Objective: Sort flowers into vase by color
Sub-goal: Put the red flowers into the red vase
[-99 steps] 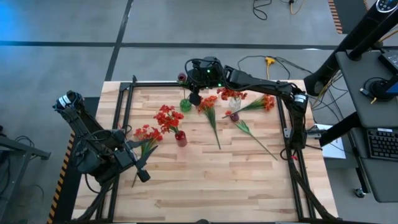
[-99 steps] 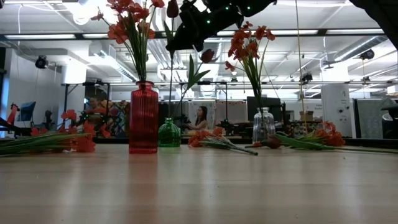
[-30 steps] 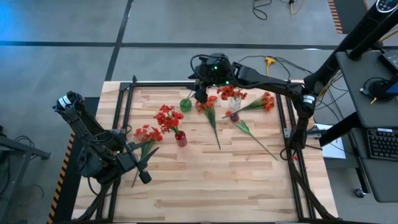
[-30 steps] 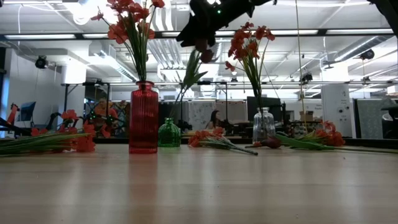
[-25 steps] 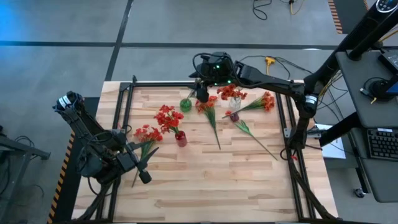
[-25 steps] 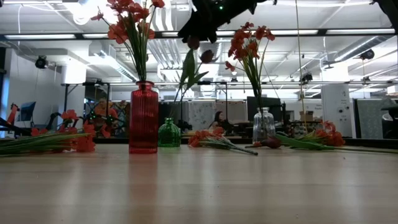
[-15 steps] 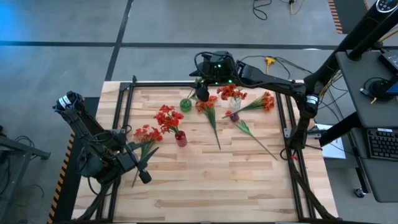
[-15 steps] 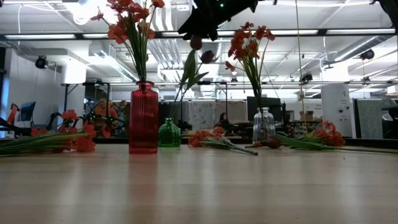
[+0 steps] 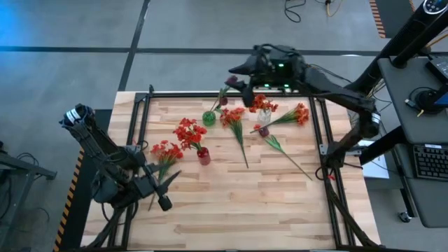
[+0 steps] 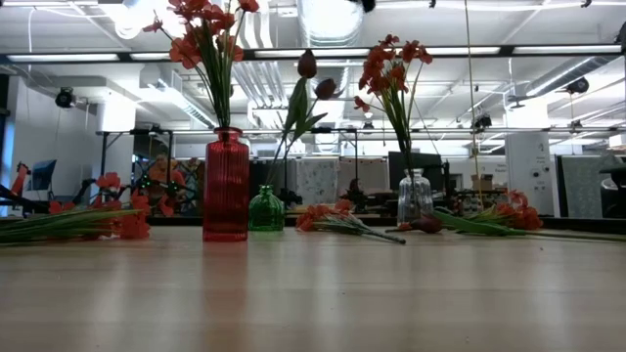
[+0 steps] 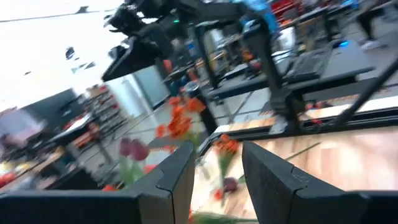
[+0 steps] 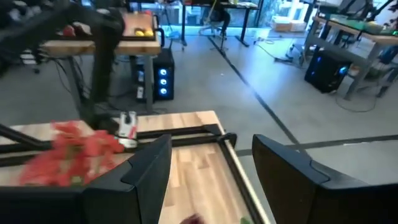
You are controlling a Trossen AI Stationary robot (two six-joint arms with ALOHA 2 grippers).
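Observation:
Three vases stand on the wooden table. The red vase (image 10: 225, 186) holds red blooms. The green vase (image 10: 265, 209) holds two purple buds (image 10: 306, 64) on stems that stick into its neck. The clear vase (image 10: 415, 200) holds orange-red blooms. My right gripper (image 9: 236, 75) hangs open, high over the far edge, up and to the right of the green vase (image 9: 208, 117), and in the right wrist view (image 12: 210, 149) nothing is between its fingers. My left gripper (image 9: 168, 189) stands open at the left, over the stem of a loose red flower (image 9: 166, 150) that lies on the table.
Loose flowers lie on the far right part of the table: an orange-red one (image 9: 234, 122), another (image 9: 297, 114) near the right rail, and a purple bud (image 9: 263, 130) with a long stem. Black rails (image 9: 143, 119) frame the table. The near half is bare wood.
My right gripper has risen from just above the purple buds and moved toward the table's far right, out of the low view. The two purple flowers stay standing in the green vase. My left arm has kept still.

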